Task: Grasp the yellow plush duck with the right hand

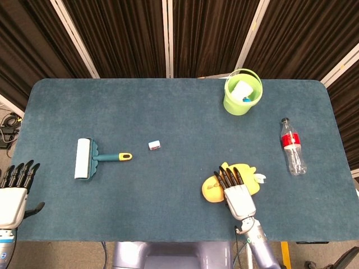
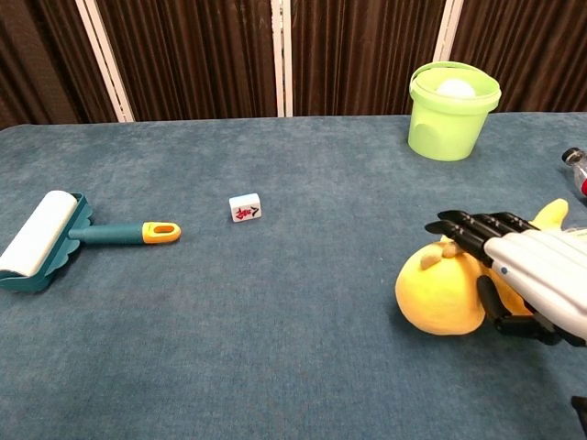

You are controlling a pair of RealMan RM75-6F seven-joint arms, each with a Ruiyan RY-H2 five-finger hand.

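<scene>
The yellow plush duck (image 1: 238,180) lies on the blue worktop (image 1: 168,112), well to the near side of the green bucket (image 1: 243,92) and roughly straight below it in the head view, with the right hand (image 1: 236,193) laid over its middle from the robot's side. In the chest view the right hand (image 2: 527,275) comes in from the right with its dark fingers (image 2: 468,229) stretched over the top of the plush and the thumb reaching along the near side, so the duck sits between them; whether they actually squeeze it or only rest against it cannot be told, since the contact is hidden behind the plush and the palm. I judge this to be the closing stage of the grasp or past it, the hand placed over the body because the soft, rounded bulk there gives the fingers something to wrap. The duck's long axis runs roughly left to right across the worktop, slightly tilted: its big round head points toward the side of the lint roller (image 1: 92,158), and its tail end points toward the plastic bottle (image 1: 293,147), which lies on its side farther from the bucket on the right. A small white tile (image 2: 244,207) sits between roller and duck, nearer the roller. The left hand (image 1: 15,193) hovers at the near left corner of the worktop, far from the bucket, fingers straight and apart, holding nothing.
</scene>
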